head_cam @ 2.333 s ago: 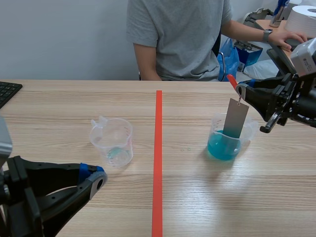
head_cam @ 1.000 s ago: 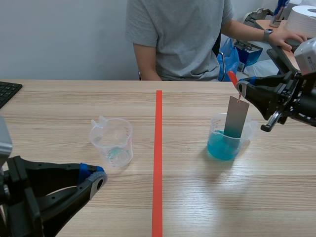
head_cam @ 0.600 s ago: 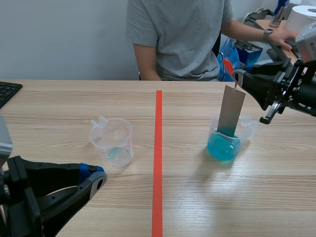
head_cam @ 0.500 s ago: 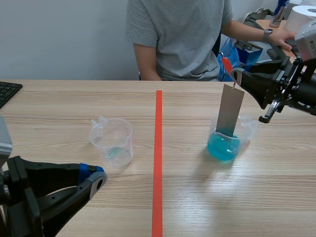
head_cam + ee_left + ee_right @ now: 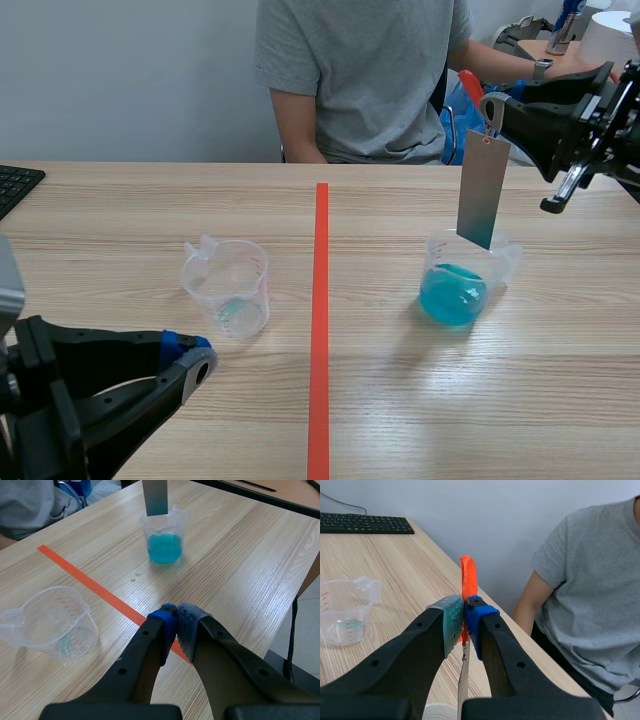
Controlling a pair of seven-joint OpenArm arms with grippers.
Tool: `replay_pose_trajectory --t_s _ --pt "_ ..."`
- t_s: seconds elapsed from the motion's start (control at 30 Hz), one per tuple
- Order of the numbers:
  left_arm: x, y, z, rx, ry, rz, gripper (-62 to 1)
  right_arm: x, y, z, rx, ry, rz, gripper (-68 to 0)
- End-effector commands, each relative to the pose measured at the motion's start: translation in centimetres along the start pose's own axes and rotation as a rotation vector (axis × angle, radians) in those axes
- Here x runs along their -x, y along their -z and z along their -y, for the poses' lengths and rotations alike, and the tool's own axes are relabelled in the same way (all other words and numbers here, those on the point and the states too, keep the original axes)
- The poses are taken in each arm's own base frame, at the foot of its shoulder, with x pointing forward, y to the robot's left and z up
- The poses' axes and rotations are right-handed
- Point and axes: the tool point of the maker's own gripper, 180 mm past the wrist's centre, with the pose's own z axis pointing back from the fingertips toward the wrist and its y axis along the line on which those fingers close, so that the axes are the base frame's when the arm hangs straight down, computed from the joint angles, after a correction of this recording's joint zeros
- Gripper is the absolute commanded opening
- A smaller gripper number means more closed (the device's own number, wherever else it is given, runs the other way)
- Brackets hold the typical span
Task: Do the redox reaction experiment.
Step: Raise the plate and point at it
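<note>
— What does the right gripper (image 5: 491, 106) have?
— Its fingers are pinched tight on an orange-red tab (image 5: 468, 577). A grey metal strip (image 5: 483, 190) hangs from the tab, above the beaker of blue liquid (image 5: 460, 283) on the right side of the table (image 5: 400, 400).
— What has changed?
— The arm has risen. The strip's lower end was in the liquid; now it hangs near the rim, out of the blue.
— And the left gripper (image 5: 176, 623)?
— Closed on nothing, well above the table, near the clear beaker (image 5: 228, 287).
</note>
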Motion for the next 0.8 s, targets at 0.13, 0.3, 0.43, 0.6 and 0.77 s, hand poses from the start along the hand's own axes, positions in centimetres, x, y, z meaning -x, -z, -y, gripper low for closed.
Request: replay_pose_trajectory --t_s 0.13,0.3,0.43,0.6,0.77 --pt "-0.7 0.0 0.0 -0.004 -0.001 0.026 -57.1 -3.6 0.1 1.0 -0.016 -0.078 0.065 -66.4" --pt "-0.7 0.0 0.0 -0.004 -0.001 0.026 -57.1 -5.3 0.4 0.6 -0.044 -0.117 0.090 -66.4" --pt "-0.7 0.0 0.0 -0.004 -0.001 0.026 -57.1 -6.6 0.6 -0.1 -0.074 -0.149 0.109 -66.4" --pt "-0.7 0.0 0.0 -0.004 -0.001 0.026 -57.1 -8.1 0.7 -0.6 -0.100 -0.172 0.131 -66.5" --pt "-0.7 0.0 0.0 -0.004 -0.001 0.025 -57.1 -9.1 0.6 -0.6 -0.109 -0.175 0.146 -66.5"
